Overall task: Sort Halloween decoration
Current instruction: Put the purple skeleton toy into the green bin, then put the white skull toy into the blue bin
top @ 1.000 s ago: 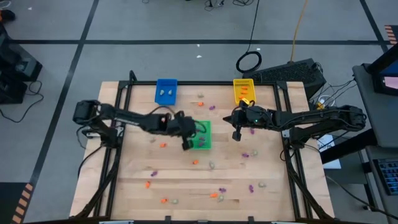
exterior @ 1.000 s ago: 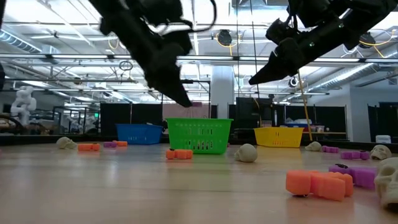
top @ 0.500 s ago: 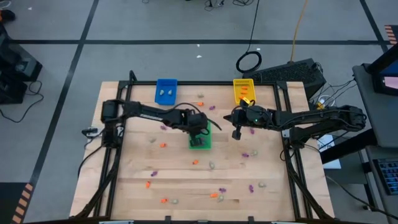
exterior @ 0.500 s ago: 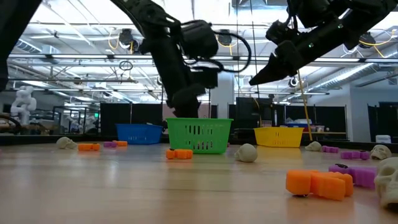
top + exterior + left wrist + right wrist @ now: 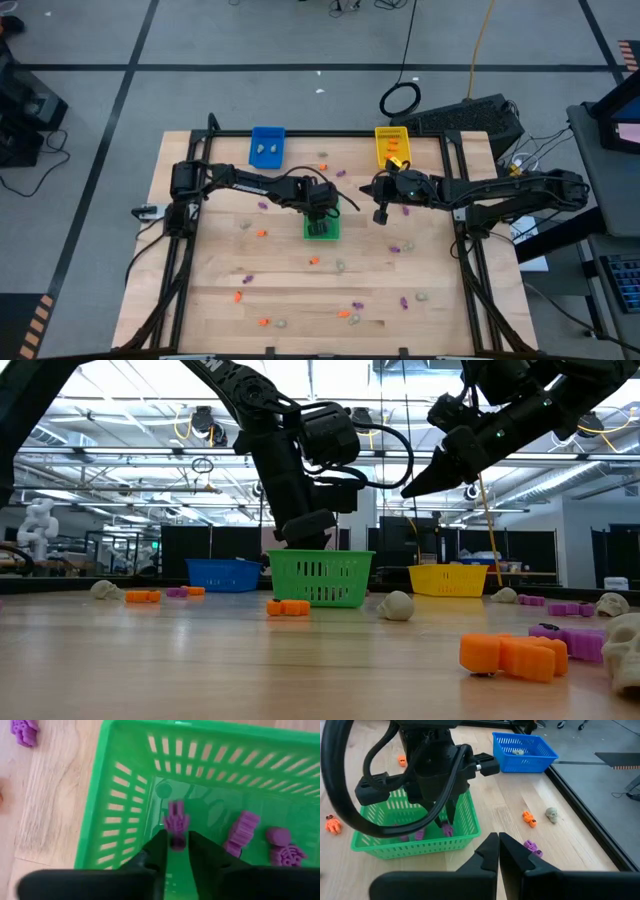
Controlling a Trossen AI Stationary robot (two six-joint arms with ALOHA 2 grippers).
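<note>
green basket (image 5: pixel 125 795): bright green, slotted walls
blue basket (image 5: pixel 267 146): blue, pale trinkets inside
yellow basket (image 5: pixel 391 145): yellow, orange trinkets inside
trinkets in the green basket (image 5: pixel 242 830): purple
loose trinkets (image 5: pixel 262 233): orange, purple and pale grey-white, scattered
surface (image 5: pixel 220 270): light wood planks, black frame
arms (image 5: pixel 240 182): dark, near black
left claw (image 5: pixel 176 842): black fingers, purple trinket between them
floor (image 5: pixel 90 110): grey, dark lines

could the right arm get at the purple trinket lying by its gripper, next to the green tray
Probably yes. The purple trinket lies on bare wood just past the right gripper, outside the green tray; the left gripper is busy over that tray, off to the side.
</note>
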